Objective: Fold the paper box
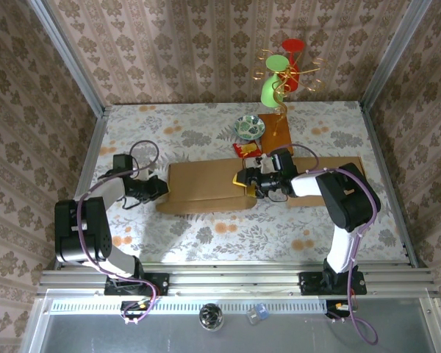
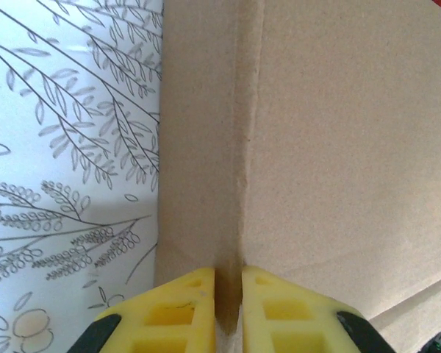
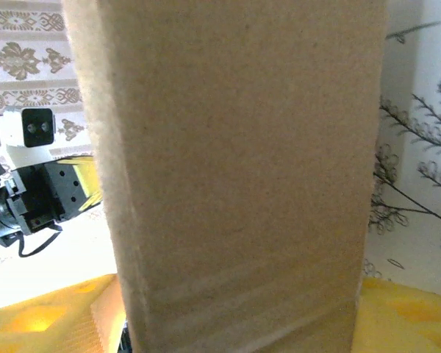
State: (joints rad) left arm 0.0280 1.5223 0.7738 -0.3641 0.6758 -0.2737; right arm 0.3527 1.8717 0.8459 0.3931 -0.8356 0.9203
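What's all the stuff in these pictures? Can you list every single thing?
paper box: one, brown, flat cardboard across the table's middle
bowl: one, greenish patterned, behind the box
packet: one, red and yellow, between bowl and box
ornament: one, green and red shapes on gold wire, on a brown base at the table's back
tablecloth: one, white with flowers, covering the table
round object: one, dark and silvery, on the grey ledge in front
clear object: one, see-through, beside it
left gripper: one, yellow fingers, pinching the box's left edge
right gripper: one, yellow fingers, either side of a cardboard flap
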